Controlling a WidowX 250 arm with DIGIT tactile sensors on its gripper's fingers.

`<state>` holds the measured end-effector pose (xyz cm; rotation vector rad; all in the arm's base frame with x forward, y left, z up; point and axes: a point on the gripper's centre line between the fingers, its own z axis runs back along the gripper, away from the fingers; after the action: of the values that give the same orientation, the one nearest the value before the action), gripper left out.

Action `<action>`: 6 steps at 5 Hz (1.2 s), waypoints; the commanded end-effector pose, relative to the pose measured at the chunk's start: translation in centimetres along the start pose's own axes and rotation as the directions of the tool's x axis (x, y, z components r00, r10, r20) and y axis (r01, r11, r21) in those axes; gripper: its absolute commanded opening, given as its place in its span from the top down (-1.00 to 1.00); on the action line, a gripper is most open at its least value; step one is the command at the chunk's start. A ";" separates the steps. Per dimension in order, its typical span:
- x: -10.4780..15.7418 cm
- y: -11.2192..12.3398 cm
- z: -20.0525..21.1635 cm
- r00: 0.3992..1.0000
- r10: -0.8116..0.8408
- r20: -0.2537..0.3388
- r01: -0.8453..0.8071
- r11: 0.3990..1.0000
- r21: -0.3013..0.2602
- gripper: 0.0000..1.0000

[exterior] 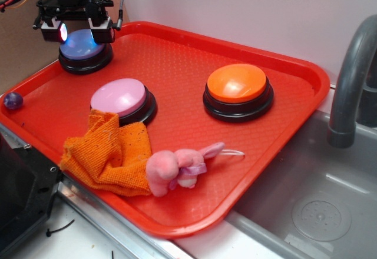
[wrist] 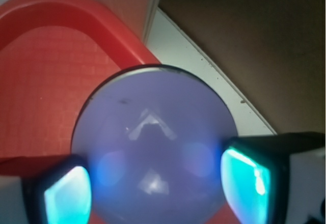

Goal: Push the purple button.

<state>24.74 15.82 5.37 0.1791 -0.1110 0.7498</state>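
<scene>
Claw is spread wide, gripping nothing, hanging directly over the purple button, one finger off each side of the dome. Wrist view: button fills the frame right below, fingers flanking it and catching a blue glow. Can't tell if anything touches the cap yet.

Step in hand looks like the press. Go straight down on centre; the dome is smooth, glossy plastic, so an off-centre push could slide off. Keep it vertical, no sideways drag, since the black base just sits on the tray.

Tray is red textured plastic with a raised rim. Pink button and orange button sit well off toward the front; ignore them.
</scene>
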 end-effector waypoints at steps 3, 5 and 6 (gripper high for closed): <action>0.1 1.0 6.1 0.994 -0.106 -0.003 0.105 0.991 -0.080 -1.00; -0.8 0.4 8.1 0.990 -0.138 0.012 0.138 0.989 -0.050 -1.00; -1.2 0.2 9.3 0.986 -0.159 0.043 0.160 0.986 -0.046 -1.00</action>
<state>23.34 12.12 11.61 0.1440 -0.0760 0.5804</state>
